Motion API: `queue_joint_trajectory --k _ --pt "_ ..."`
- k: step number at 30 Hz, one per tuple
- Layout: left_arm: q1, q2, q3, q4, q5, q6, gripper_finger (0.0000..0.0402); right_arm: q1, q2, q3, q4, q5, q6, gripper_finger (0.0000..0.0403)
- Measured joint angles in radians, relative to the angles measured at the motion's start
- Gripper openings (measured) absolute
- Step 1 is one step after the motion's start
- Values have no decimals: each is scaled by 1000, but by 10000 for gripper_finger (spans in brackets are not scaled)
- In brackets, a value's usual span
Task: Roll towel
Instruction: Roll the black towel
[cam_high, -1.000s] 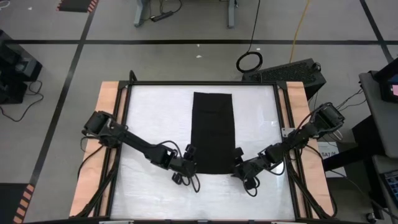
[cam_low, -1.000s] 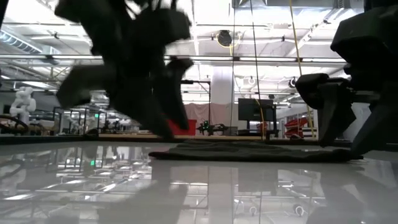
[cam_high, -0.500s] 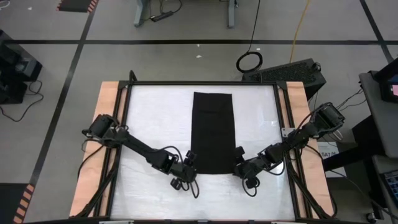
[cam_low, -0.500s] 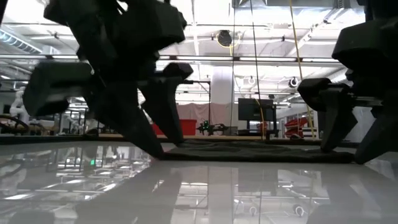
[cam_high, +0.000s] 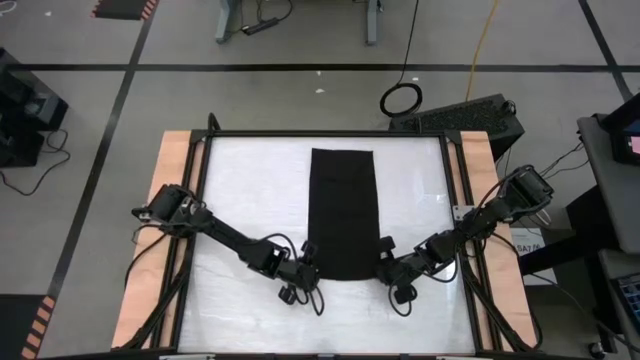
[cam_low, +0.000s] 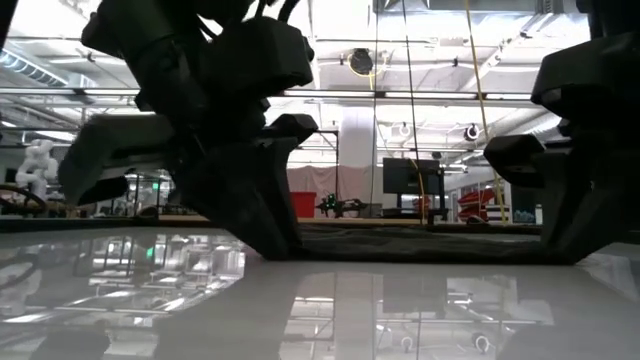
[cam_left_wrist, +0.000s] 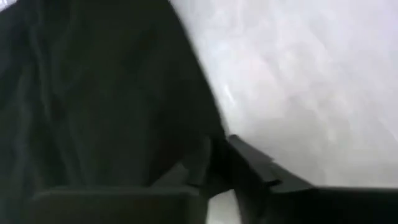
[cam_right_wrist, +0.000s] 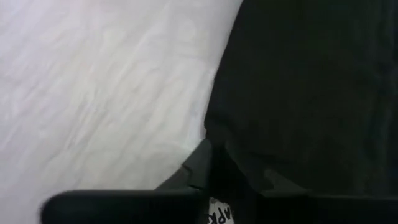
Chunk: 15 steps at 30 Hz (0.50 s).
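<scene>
The towel (cam_high: 342, 213) lies flat as a long black strip down the middle of the white table (cam_high: 240, 190), its near end between the two grippers. The left gripper (cam_high: 308, 272) sits at the near left corner, fingers closed on the towel's edge. The right gripper (cam_high: 383, 268) sits at the near right corner, fingers likewise pinched on the edge. Both fingertips rest low at the tabletop.

Two matte black, jointed robot arms carry loose black cables looping beside their wrists; blocky housings taper into flat, angular black fingers (cam_low: 265, 215).
</scene>
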Motion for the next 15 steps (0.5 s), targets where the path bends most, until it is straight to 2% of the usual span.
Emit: queue_joint_trajectory --k 1,3,10,15 --pt "3 1 0 -1 0 2 28 0 0 0 0 2 2 9" --pt "7 1 0 -3 0 0 10 0 1 0 4 5 18 7" --pt "7 -5 -2 -8 13 -71 4 7 2 -2 39 -14 131 3" --pt "10 -36 2 -22 112 -206 3 12 3 -3 92 -83 239 1"
